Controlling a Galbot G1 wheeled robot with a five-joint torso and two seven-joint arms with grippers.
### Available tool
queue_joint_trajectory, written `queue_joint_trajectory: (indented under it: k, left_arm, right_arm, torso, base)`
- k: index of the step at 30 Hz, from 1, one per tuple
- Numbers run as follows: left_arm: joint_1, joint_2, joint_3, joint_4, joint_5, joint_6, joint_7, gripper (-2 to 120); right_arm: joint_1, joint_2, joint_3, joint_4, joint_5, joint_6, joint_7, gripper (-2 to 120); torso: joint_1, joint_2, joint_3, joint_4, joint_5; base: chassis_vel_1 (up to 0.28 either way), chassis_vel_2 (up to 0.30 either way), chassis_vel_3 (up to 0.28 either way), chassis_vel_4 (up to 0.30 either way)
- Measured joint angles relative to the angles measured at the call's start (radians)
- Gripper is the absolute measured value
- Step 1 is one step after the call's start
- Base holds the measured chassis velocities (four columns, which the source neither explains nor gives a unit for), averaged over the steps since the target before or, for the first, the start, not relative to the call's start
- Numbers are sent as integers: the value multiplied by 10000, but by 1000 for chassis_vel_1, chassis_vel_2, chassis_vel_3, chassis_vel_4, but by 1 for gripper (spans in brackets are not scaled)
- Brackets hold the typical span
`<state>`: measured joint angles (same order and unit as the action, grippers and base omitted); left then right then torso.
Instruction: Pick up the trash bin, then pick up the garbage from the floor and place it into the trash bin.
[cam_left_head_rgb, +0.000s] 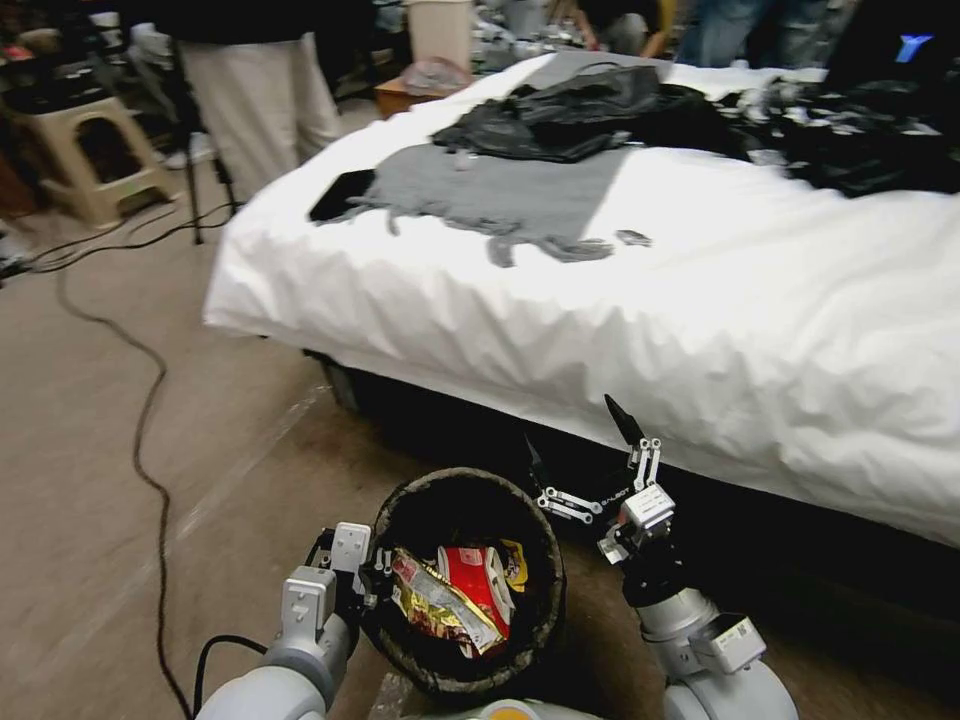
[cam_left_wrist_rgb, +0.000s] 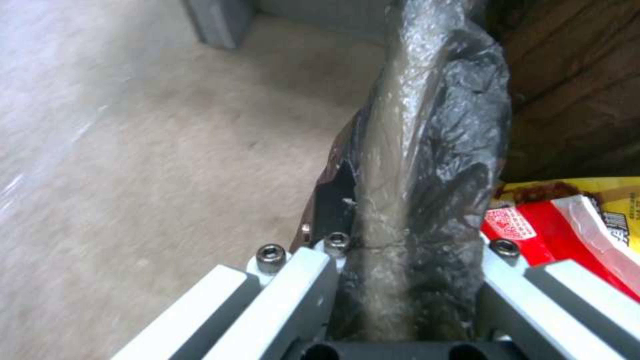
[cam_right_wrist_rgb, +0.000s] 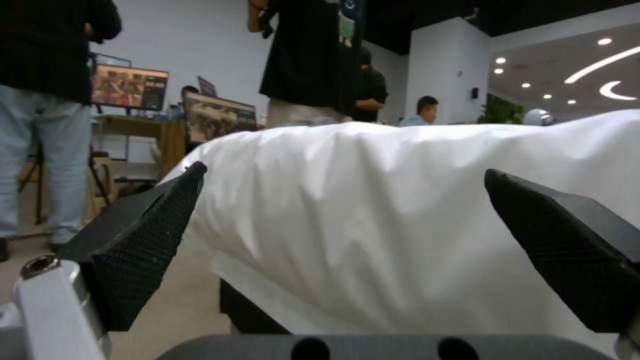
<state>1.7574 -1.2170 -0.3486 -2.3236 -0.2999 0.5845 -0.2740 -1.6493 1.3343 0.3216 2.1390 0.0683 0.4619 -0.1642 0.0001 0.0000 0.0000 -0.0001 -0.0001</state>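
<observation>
Evidently the left tool (cam_left_head_rgb: 372, 580) is clamped on the bag-covered rim of the trash bin (cam_left_head_rgb: 545, 610), holding it clear of the floor (cam_left_head_rgb: 150, 560) so scraps can drop straight in. The bin sits upright, mouth facing up, its axis roughly vertical (tipped slightly toward the camera, I judge). Garbage (cam_left_head_rgb: 465, 595) already lies inside: red-and-white and yellow wrappers. The right tool (cam_left_head_rgb: 585, 455) hovers just beside the bin near the bed (cam_left_head_rgb: 600, 320), fingers spread wide and empty, pointing upward.
</observation>
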Motion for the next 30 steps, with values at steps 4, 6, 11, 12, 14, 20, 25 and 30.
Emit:
queue_joint_trajectory:
  k: [4,6,11,12,14,20,25,30]
  left_arm:
    - [-10,-10,-5,0,-2,0,3,0]
    - [-40,-23,-27,1,-9,0,4,0]
    - [-85,-56,-38,0,-40,-1,8,0]
    - [-97,-61,-40,0,-40,-2,8,0]
    - [-110,-67,-43,0,-40,-2,8,0]
    - [-166,-84,-63,1,-62,-4,8,0]
    - [-232,-116,-77,12,-100,-6,8,0]
    - [-267,-122,-78,29,-117,-7,7,0]
  right_arm:
    - [4,4,0,-21,-1,0,0,100]
    - [22,4,5,-43,-2,0,1,100]
    - [39,11,3,-72,-3,0,5,100]
    - [47,19,-6,-79,-3,0,5,100]
    - [59,24,-12,-87,-4,1,6,100]
    - [74,19,-15,-108,-9,2,14,100]
    - [85,18,-10,-108,-10,3,16,100]
    - [103,22,-13,-106,-10,2,19,100]
  torso:
    - [0,0,0,0,0]
    - [0,-1,0,1,0]
    - [0,-1,0,1,1]
    - [-1,-1,0,1,1]
    - [-1,-1,0,2,1]
    - [0,-1,0,1,1]
    - [0,-1,0,0,0]
    - [0,-1,0,2,1]
  base:
    - [126,124,125,119]
    - [132,125,147,133]
    - [123,127,121,117]
    - [139,131,113,129]
    - [138,126,113,129]
    - [128,114,122,121]
    - [125,118,115,115]
    - [114,120,129,125]
